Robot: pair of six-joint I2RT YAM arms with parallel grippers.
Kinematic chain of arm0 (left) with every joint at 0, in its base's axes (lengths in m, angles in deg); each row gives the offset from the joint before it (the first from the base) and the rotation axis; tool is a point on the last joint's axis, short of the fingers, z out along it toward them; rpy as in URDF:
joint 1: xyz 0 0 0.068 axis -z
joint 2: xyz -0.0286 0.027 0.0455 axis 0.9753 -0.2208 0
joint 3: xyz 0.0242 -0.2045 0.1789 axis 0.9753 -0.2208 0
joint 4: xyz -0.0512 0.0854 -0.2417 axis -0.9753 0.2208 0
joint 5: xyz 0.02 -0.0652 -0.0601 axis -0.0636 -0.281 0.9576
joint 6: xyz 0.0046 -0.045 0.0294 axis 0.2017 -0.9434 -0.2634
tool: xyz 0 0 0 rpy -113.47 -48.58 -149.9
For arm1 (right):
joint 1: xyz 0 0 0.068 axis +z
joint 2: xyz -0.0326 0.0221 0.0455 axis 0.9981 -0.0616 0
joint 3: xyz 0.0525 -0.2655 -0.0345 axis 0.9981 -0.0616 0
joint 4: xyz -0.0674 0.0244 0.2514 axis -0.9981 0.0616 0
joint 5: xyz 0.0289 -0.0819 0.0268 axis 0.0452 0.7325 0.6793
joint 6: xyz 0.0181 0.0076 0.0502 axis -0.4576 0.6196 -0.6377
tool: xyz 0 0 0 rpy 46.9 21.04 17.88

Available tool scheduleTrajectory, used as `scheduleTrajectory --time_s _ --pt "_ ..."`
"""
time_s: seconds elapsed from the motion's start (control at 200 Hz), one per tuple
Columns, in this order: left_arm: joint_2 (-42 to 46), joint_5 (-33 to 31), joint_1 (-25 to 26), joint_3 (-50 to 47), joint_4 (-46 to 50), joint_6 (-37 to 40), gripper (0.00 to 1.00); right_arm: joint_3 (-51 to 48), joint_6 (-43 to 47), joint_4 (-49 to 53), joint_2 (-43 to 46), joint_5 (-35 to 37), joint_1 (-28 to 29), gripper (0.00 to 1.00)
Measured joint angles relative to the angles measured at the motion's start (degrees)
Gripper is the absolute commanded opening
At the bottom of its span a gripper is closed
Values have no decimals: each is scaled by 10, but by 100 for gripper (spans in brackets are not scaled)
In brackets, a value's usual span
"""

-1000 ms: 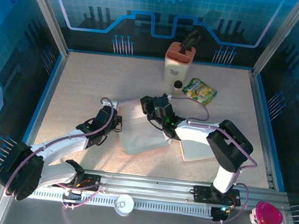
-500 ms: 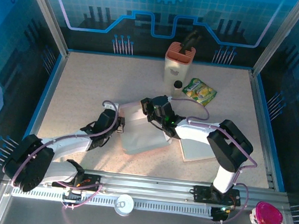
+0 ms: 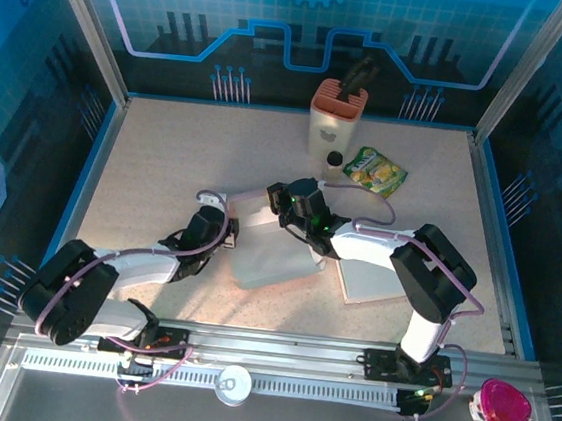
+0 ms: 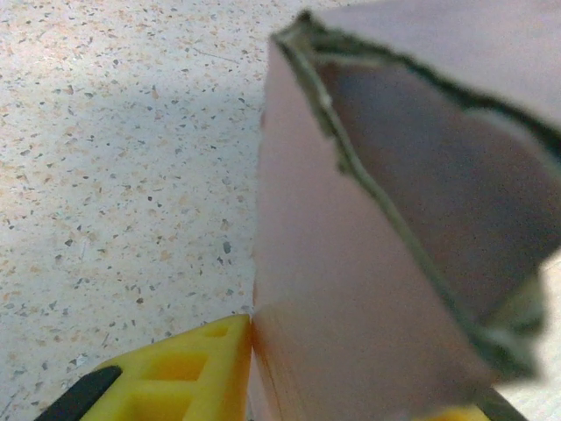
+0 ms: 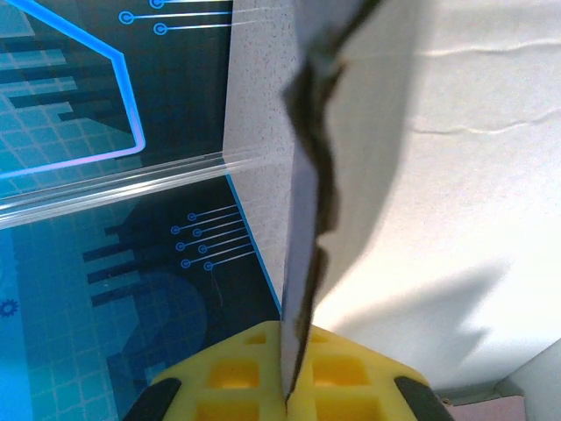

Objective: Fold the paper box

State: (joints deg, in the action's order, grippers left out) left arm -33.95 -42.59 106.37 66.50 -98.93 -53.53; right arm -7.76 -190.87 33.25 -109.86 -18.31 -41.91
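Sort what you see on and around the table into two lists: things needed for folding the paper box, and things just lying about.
In the job: paper box; left gripper; right gripper.
Lying about: orange-topped holder; green packet; pink cup; white round object.

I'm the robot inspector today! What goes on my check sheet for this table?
Surface: speckled tabletop, no spills seen.
Job's things: paper box partly folded, mid-table; a flat white sheet lies to its right.
Clutter: orange-topped holder and green snack pouch at the back; pink cup and white disc by the front rail.
Claws: right claw pinches a paper box panel; left claw at the box's left edge, grip unclear.
Cables: lilac cables loop along both arms, no snags seen.
Surroundings: blue printed walls.
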Motion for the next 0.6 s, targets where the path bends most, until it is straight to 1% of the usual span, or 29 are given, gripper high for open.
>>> scheduleTrajectory --time_s 0.055,0.295,0.345,0.52,0.53,0.535,0.55,0.6 --pt "-8 -8 3 0 -5 0 24 0 -2 0 0 0 0 0" --pt "-37 -60 23 5 -22 4 8 0 -6 0 0 2 0 0" --pt "-41 -73 29 9 -21 0 0 0 -6 0 0 4 -1 0" --pt "-50 -107 42 24 1 -24 0 0 -8 0 0 5 -1 0" --pt "-50 -108 43 26 3 -25 0 0 -8 0 0 5 -1 2" --pt "-50 -109 43 26 3 -26 0 0 -8 0 0 5 -1 4" --pt "-50 -111 43 28 7 -27 0 0 -7 0 0 5 -1 7" --pt "-50 -116 44 32 19 -35 0 0 -4 2 2 3 -1 22"
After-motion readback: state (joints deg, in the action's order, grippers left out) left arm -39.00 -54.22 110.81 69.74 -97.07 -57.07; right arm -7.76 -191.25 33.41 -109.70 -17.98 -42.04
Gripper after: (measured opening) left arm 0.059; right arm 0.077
